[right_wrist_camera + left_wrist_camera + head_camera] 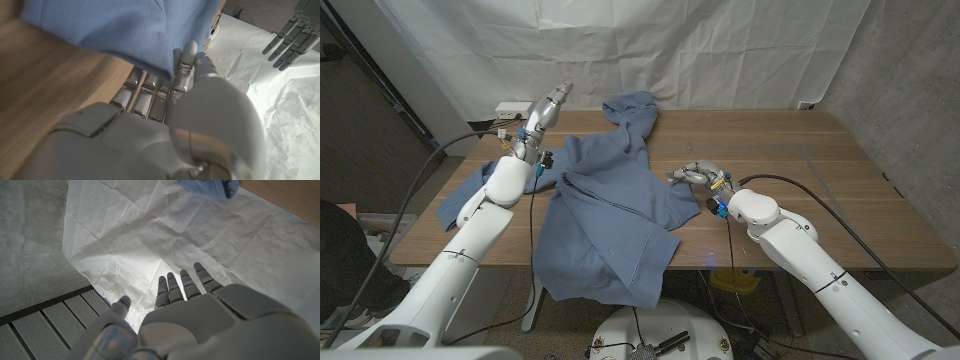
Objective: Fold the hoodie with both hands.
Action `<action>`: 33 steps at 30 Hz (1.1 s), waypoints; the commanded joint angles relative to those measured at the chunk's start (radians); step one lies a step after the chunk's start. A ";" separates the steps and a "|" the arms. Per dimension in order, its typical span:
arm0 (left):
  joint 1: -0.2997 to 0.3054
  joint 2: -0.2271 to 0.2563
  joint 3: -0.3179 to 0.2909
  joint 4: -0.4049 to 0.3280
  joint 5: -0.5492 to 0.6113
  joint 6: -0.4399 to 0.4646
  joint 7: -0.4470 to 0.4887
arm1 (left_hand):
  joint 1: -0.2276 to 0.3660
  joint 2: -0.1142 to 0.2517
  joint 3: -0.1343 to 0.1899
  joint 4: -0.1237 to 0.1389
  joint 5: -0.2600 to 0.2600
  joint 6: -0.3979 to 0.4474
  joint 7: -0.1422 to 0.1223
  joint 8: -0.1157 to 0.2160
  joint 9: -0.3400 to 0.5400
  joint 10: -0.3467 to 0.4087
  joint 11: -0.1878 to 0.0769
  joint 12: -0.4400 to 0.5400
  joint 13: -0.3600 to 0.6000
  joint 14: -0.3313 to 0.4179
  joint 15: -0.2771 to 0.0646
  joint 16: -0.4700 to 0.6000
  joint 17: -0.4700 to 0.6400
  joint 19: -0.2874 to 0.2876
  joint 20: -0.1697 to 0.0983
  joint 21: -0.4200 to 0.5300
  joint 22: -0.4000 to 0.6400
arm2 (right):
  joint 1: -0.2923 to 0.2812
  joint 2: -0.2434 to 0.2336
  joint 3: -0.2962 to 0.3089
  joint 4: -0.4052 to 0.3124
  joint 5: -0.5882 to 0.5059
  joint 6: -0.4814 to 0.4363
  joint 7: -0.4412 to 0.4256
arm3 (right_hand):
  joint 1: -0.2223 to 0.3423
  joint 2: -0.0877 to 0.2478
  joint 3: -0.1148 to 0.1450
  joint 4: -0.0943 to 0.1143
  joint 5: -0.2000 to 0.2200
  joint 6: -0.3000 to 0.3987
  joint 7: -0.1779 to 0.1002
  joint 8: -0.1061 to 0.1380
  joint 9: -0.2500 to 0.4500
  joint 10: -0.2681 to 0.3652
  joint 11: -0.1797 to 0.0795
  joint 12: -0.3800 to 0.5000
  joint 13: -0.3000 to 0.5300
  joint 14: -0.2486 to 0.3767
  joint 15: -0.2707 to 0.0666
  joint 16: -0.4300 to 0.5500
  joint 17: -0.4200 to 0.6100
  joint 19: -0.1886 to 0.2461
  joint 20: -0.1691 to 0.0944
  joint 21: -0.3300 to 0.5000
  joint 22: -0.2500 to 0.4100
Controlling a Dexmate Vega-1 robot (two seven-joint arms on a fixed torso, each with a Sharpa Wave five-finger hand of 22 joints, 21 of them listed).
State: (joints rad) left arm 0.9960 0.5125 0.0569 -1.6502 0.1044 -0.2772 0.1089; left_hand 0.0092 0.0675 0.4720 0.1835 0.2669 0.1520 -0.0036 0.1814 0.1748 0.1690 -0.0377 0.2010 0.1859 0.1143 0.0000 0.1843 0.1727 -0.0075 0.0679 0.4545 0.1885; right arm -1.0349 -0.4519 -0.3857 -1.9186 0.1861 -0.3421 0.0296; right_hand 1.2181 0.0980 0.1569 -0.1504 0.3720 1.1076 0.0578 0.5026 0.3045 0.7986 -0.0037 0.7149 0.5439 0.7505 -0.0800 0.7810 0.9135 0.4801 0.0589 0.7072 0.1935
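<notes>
A blue hoodie [610,200] lies crumpled across the middle of the wooden table [820,170], its hood [632,108] at the far side and its hem hanging over the near edge. One sleeve [465,195] trails to the left. My left hand [548,108] is raised above the table's far left, fingers straight and apart, holding nothing; its wrist view shows the hand [200,315] against the white backdrop, with the hood [207,186] beyond. My right hand [698,172] is at the hoodie's right edge. There its thumb [187,52] and fingers are nearly closed, holding nothing.
A white cloth backdrop [620,40] hangs behind the table. A small white box with cables [513,108] sits at the far left corner. Bare wood [840,200] spreads to the right of the hoodie. My left hand's fingers [292,35] show in the right wrist view.
</notes>
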 commanded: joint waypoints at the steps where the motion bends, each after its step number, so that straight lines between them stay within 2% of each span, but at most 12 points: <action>1: 0.043 -0.003 -0.029 -0.032 -0.004 -0.011 0.023 | 0.000 0.100 0.009 0.002 0.010 0.004 0.003 0.004 0.003 0.003 -0.006 0.001 0.001 0.011 -0.003 0.000 0.001 0.002 0.002 -0.001 0.002 | 0.078 0.049 -0.031 0.085 0.011 0.075 0.070 | 0.017 0.004 -0.010 -0.002 -0.003 0.001 0.010 -0.001 0.007 0.002 0.009 0.010 0.003 0.012 -0.075 0.016 0.008 0.009 0.001 0.009 0.002; 7: 0.059 -0.003 -0.039 -0.044 -0.002 -0.011 0.028 | 0.000 0.100 0.009 0.002 0.010 0.004 0.003 0.003 0.003 0.003 -0.004 0.001 0.001 0.011 -0.003 0.000 0.001 0.003 0.001 -0.002 0.002 | 0.106 0.070 -0.042 0.118 0.015 0.110 0.087 | 0.029 0.011 -0.013 -0.002 -0.007 -0.004 0.015 -0.002 0.015 0.001 0.012 0.018 0.009 0.025 -0.079 0.034 0.013 0.027 -0.011 0.020 0.003; 9: 0.060 -0.003 -0.040 -0.044 0.001 -0.015 0.028 | 0.000 0.100 0.009 0.002 0.010 0.003 0.003 0.003 0.003 0.002 -0.006 0.001 0.001 0.010 -0.003 0.000 0.001 0.003 0.001 -0.002 0.002 | 0.110 0.082 -0.048 0.142 0.008 0.161 0.080 | 0.048 0.018 -0.012 -0.005 -0.010 -0.010 0.017 -0.003 0.023 -0.002 0.011 0.023 0.011 0.066 -0.104 0.061 0.031 0.077 -0.040 0.048 0.007; 10: 0.061 -0.003 -0.041 -0.044 0.001 -0.018 0.029 | 0.000 0.100 0.009 0.002 0.010 0.003 0.004 0.003 0.003 0.001 -0.006 0.001 0.001 0.011 -0.003 0.000 0.001 0.003 0.001 -0.002 0.002 | 0.127 0.069 -0.058 0.154 0.005 0.173 0.108 | 0.081 0.015 -0.017 -0.010 -0.020 -0.016 0.019 -0.011 0.030 -0.009 0.007 0.027 0.006 0.149 -0.136 0.120 0.091 0.186 -0.098 0.120 0.021; 11: 0.062 -0.002 -0.041 -0.044 0.002 -0.021 0.028 | 0.000 0.100 0.009 0.002 0.010 0.004 0.003 0.004 0.003 0.002 -0.005 0.001 0.001 0.011 -0.003 0.000 0.001 0.003 0.001 -0.003 0.002 | 0.125 0.063 -0.067 0.145 -0.028 0.179 0.080 | 0.122 0.011 -0.020 -0.015 -0.030 -0.023 0.031 -0.016 0.040 -0.007 0.014 0.022 -0.007 0.206 -0.145 0.163 0.144 0.243 -0.137 0.176 0.035; 13: 0.066 -0.002 -0.043 -0.050 0.007 -0.020 0.032 | 0.000 0.100 0.009 0.002 0.010 0.004 0.004 0.004 0.003 0.002 -0.004 0.001 0.001 0.011 -0.003 0.000 0.001 0.003 0.001 -0.003 0.002 | 0.124 0.042 -0.076 0.119 -0.055 0.152 0.065 | 0.144 0.008 -0.028 -0.008 -0.042 -0.028 0.043 -0.024 0.048 0.002 0.026 0.017 -0.020 0.253 -0.144 0.197 0.200 0.281 -0.176 0.233 0.053; 15: 0.071 -0.002 -0.047 -0.056 0.008 -0.018 0.032 | 0.000 0.100 0.009 0.002 0.010 0.005 0.004 0.004 0.003 0.002 -0.005 0.001 0.001 0.011 -0.003 0.000 0.001 0.003 0.001 -0.003 0.002 | 0.119 0.022 -0.084 0.106 -0.091 0.160 0.039 | 0.150 0.013 -0.031 -0.002 -0.049 -0.029 0.048 -0.027 0.053 -0.002 0.028 0.013 -0.025 0.224 -0.147 0.144 0.158 0.276 -0.181 0.256 0.058; 17: 0.076 -0.002 -0.050 -0.061 0.008 -0.014 0.033 | 0.000 0.100 0.009 0.002 0.010 0.005 0.004 0.004 0.003 0.003 -0.003 0.001 0.001 0.011 -0.002 0.000 0.001 0.003 0.001 -0.003 0.002 | 0.134 -0.021 -0.107 0.074 -0.137 0.124 0.043 | 0.154 0.023 -0.035 0.007 -0.057 -0.028 0.048 -0.033 0.057 -0.013 0.032 0.011 -0.027 0.221 -0.147 0.079 0.086 0.248 -0.166 0.274 0.058; 19: 0.078 -0.002 -0.052 -0.063 0.006 -0.011 0.030 | 0.000 0.100 0.009 0.002 0.010 0.006 0.003 0.004 0.003 0.003 -0.003 0.001 0.001 0.011 -0.004 0.000 0.001 0.003 0.000 -0.003 0.002 | 0.094 -0.050 -0.128 0.027 -0.266 0.141 -0.094 | 0.111 0.034 -0.048 0.036 -0.072 -0.032 0.007 -0.047 0.045 -0.040 0.001 0.013 -0.018 0.201 -0.130 0.003 0.033 0.186 -0.103 0.283 0.046; 22: 0.077 0.001 -0.051 -0.066 0.008 -0.007 0.025 | 0.000 0.100 0.009 0.002 0.010 0.005 0.003 0.004 0.003 0.002 -0.003 0.001 0.001 0.011 -0.003 0.000 0.001 0.003 0.001 -0.004 0.002 | 0.065 -0.150 -0.169 -0.139 -0.437 -0.062 -0.142 | 0.034 0.021 -0.078 0.066 -0.101 -0.106 -0.010 -0.097 0.023 -0.090 0.010 -0.008 -0.023 0.122 -0.089 -0.023 0.033 0.128 -0.055 0.289 0.026; 28: 0.031 0.005 -0.028 -0.038 0.002 -0.008 -0.007 | 0.000 0.100 0.009 0.002 0.010 0.006 0.002 0.004 0.003 0.002 -0.004 0.001 0.001 0.011 -0.005 0.000 0.001 0.003 0.000 -0.004 0.002 | -0.044 -0.231 -0.185 -0.332 -0.533 -0.313 -0.193 | -0.109 -0.012 -0.141 0.116 -0.115 -0.199 -0.011 -0.158 0.006 -0.162 0.036 -0.030 -0.016 0.011 -0.052 -0.026 0.022 0.062 -0.011 0.277 0.001; 33: -0.031 0.003 -0.001 0.017 -0.034 -0.033 -0.051 | -0.001 0.099 0.009 0.002 0.010 0.005 0.001 0.004 0.003 0.001 -0.004 0.001 0.001 0.011 -0.004 0.000 0.001 0.002 0.001 -0.006 0.002 | -0.034 -0.276 -0.268 -0.378 -0.617 -0.387 -0.199 | -0.135 -0.012 -0.149 0.113 -0.109 -0.272 -0.022 -0.199 0.001 -0.211 0.042 -0.050 -0.021 -0.055 -0.043 -0.021 0.019 0.026 0.002 0.263 -0.007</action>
State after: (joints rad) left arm 1.0446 0.5139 0.0193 -1.6975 0.1079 -0.2893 0.1187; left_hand 0.0092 0.0675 0.4720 0.1835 0.2669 0.1520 -0.0036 0.1814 0.1748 0.1690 -0.0377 0.2010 0.1860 0.1196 -0.0052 0.1843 0.1727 -0.0075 0.0679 0.4506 0.1885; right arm -1.0124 -0.5999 -0.5402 -2.0730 -0.1772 -0.4025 -0.0887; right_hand 1.0938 0.0836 0.0094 -0.0332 0.2586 0.8608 0.0410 0.3169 0.3061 0.6044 0.0364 0.6748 0.5218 0.7178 -0.0744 0.7539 0.9305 0.5217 0.0596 0.9768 0.1869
